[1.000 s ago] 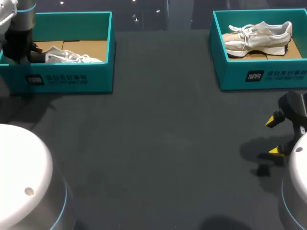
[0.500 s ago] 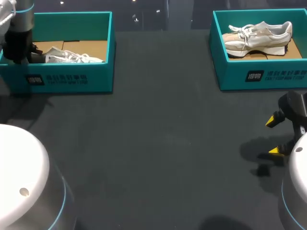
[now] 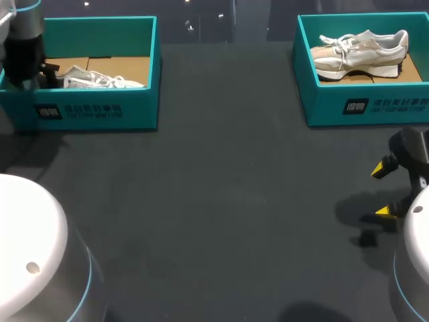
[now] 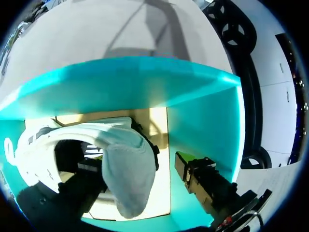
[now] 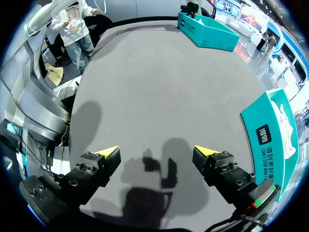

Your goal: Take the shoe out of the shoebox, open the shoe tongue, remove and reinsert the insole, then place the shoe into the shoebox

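Sneaker (image 3: 100, 80), white and laced, sits on the cardboard floor of the left teal shoebox (image 3: 100, 111), heel at the box's left end and toe pointing toward the middle of the desk (image 3: 221, 201). It has been put back in the box.

The left claw (image 4: 137, 164) is down inside that end of the box, over the heel. In the left wrist view one finger is in the sneaker's opening and the other stands outside the heel, with a strip of box floor showing between it and the shoe. The fingers therefore straddle the heel but are apart, not clamped on it.

The right claw (image 5: 157, 153) hovers above bare desk near the right edge, fingers spread wide, with nothing between them.

A second teal shoebox (image 3: 362, 107) stands at the far right of the desk, well apart from the first, and holds a beige-and-white sneaker (image 3: 362, 50). Neither arm is near it.

Assessment: the task is at its last step, letting go of the sneaker back in the box. The return to the box is nearly complete. Outstanding items are letting go and withdrawing the left claw. Tongue and insole condition cannot be judged from these views.
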Robot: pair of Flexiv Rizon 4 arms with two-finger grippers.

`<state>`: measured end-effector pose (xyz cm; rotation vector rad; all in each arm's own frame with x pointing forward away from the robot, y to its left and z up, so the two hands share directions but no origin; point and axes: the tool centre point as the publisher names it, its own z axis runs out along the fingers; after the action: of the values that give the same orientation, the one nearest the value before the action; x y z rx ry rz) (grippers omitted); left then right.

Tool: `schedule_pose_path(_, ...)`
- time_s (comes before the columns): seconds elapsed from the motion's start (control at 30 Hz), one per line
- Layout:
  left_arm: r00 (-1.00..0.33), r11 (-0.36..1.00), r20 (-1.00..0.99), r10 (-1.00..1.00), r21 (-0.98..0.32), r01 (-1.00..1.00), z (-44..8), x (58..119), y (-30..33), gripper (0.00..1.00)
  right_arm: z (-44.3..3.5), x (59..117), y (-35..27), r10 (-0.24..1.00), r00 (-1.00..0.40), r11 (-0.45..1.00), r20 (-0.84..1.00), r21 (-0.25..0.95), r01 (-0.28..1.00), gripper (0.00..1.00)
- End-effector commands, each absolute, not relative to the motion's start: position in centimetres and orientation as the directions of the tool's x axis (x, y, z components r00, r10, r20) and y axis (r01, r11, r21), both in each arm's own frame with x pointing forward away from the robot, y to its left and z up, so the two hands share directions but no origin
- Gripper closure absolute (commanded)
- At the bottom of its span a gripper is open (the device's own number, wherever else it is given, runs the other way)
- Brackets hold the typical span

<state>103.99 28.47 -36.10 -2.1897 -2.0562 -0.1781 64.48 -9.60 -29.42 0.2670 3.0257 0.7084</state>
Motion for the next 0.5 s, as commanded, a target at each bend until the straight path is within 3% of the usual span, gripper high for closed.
schedule_pose_path(0.03, 0.06, -0.061, 0.143, 0.988, -0.001, 0.998, -34.1, 103.3, 28.4, 0.0, -29.4, 64.3, -9.6, 0.174, -0.985, 0.883, 0.015, 0.44, 0.162, 0.0)
schedule_pose_path(0.5, 0.048, -0.05, 0.044, 0.998, 0.043, 0.998, -23.9, 101.0, 27.6, 0.0, -29.4, 64.3, -9.6, 0.174, -0.985, 0.883, 0.015, 0.44, 0.162, 0.0)
